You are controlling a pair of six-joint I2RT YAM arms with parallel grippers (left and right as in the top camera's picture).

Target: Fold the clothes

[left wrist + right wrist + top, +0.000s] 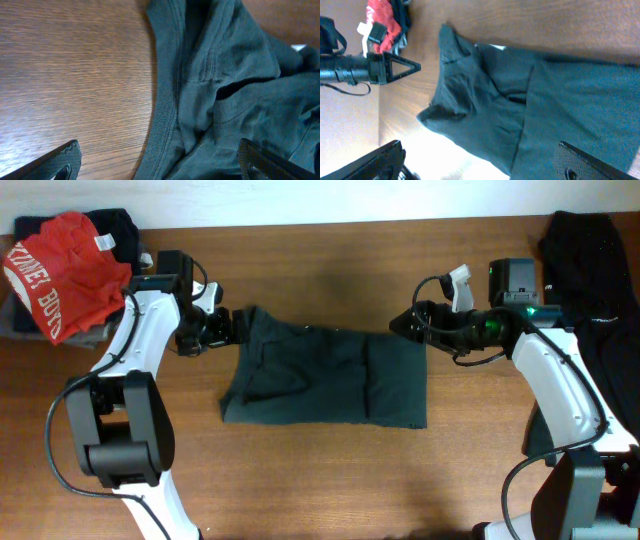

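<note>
Dark green shirt (325,380) lies folded at the middle of the table (300,480) — left gripper (235,328) by its far left corner, jaws wide, holding nothing; right gripper (398,323) by its far right corner, jaws spread, empty.

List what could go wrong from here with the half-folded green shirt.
1. The green shirt has its collar end bunched beside the open left tool; folding over it would likely trap lumps.
2. The open right tool hovers at the layered right corner; a shallow pinch might catch only the top layer, undoing the fold.
</note>
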